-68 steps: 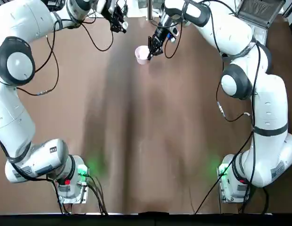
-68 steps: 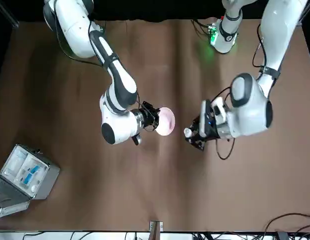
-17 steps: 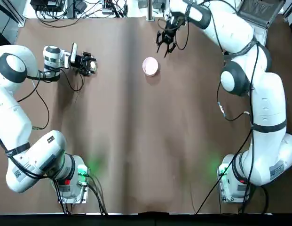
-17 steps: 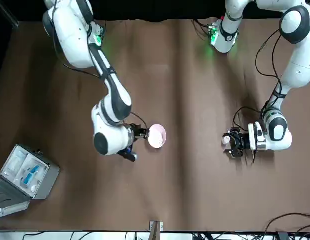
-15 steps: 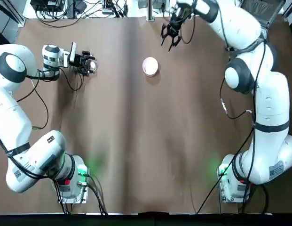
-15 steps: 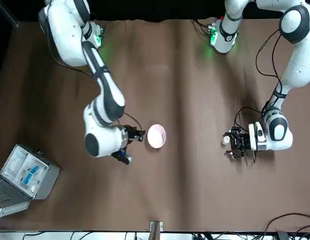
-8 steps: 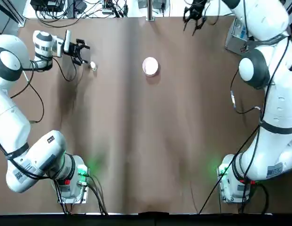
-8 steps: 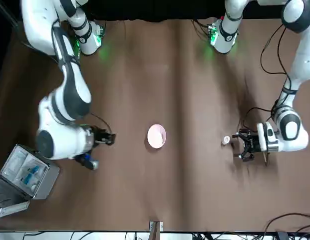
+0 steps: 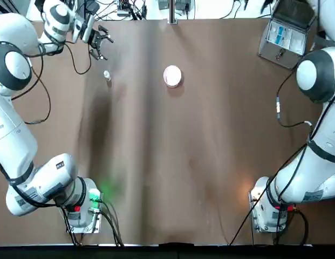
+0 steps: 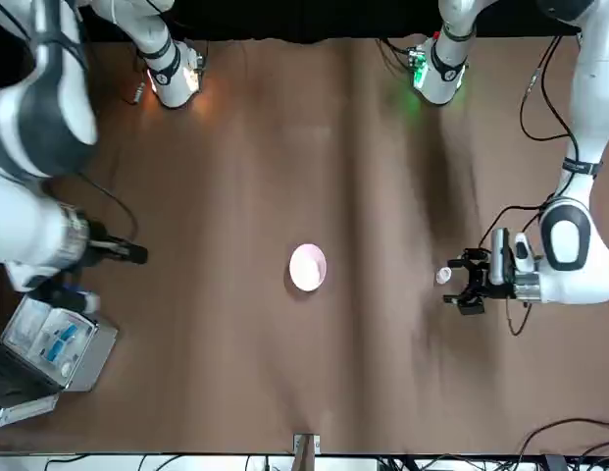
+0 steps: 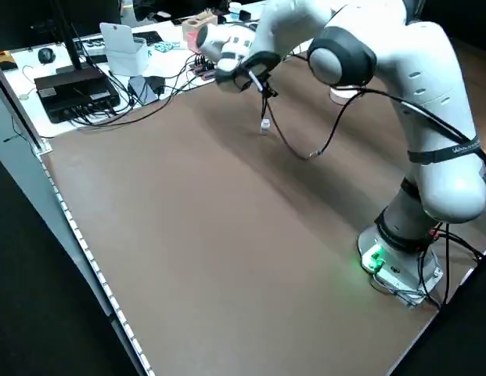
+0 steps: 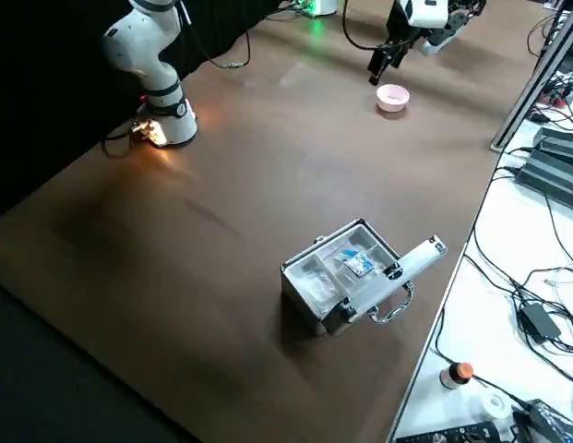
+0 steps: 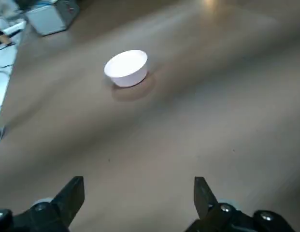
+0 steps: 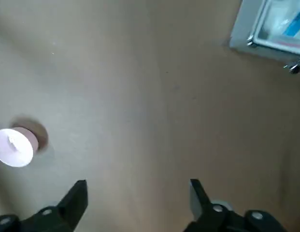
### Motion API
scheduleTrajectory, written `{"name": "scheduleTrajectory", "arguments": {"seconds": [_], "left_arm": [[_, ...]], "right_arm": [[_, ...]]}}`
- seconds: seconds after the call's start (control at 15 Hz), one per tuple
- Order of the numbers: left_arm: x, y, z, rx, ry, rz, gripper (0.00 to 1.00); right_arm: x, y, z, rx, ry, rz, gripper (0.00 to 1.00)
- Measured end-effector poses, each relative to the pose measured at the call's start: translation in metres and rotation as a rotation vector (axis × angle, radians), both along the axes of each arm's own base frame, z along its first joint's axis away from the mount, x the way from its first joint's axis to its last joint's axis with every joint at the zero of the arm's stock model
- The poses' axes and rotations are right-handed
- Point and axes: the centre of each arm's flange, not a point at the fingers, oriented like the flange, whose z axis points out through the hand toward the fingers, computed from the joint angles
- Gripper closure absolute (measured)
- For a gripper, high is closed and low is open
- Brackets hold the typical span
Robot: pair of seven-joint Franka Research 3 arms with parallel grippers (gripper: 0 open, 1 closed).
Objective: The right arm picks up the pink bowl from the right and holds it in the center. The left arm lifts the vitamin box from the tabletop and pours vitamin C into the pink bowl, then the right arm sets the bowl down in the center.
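In the middle of the table [image 9: 156,162], towards the side away from the arms' bases, we have the pink bowl [image 9: 172,76] sitting upright, with neither gripper touching it. The vitamin box [image 9: 107,75] stands on the table over on the left, apart from the bowl and near the left gripper [image 9: 104,47].

The left fingers are spread wide with nothing between them. The right gripper [image 14: 139,182] is out over the right side of the table, by the open grey case [image 9: 283,39]; its fingers are wide apart too, and hold nothing.

With the bowl down in the center and both grippers free, we judge that we are at the tail end of the job, the pouring and setting down most likely done. We cannot tell from here whether any vitamin C lies in the bowl, so the pour is our guess.

Next, we would only need to draw both arms well clear and leave the bowl alone. The left fingers should lift off without brushing the vitamin box, since something so small could tip easily, and the right arm wants care around the case and its raised lid
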Motion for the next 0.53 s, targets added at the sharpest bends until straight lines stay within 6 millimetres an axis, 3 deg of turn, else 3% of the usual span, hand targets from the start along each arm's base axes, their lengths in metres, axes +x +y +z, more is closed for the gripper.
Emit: {"name": "scheduleTrajectory", "arguments": {"seconds": [0.07,0.27,0.53], "left_arm": [[0.000,-0.014,0.005,0.017,-0.011,-0.023,0.00],[0.000,-0.043,0.018,0.086,-0.043,-0.069,0.00],[0.000,-0.080,0.046,0.209,-0.106,-0.122,0.00]], "right_arm": [[-0.003,-0.017,0.006,0.005,0.009,0.018,0.02],[-0.010,-0.059,0.019,0.016,0.012,0.033,0.01],[-0.021,-0.090,0.052,0.018,-0.047,0.076,0.01]]}}
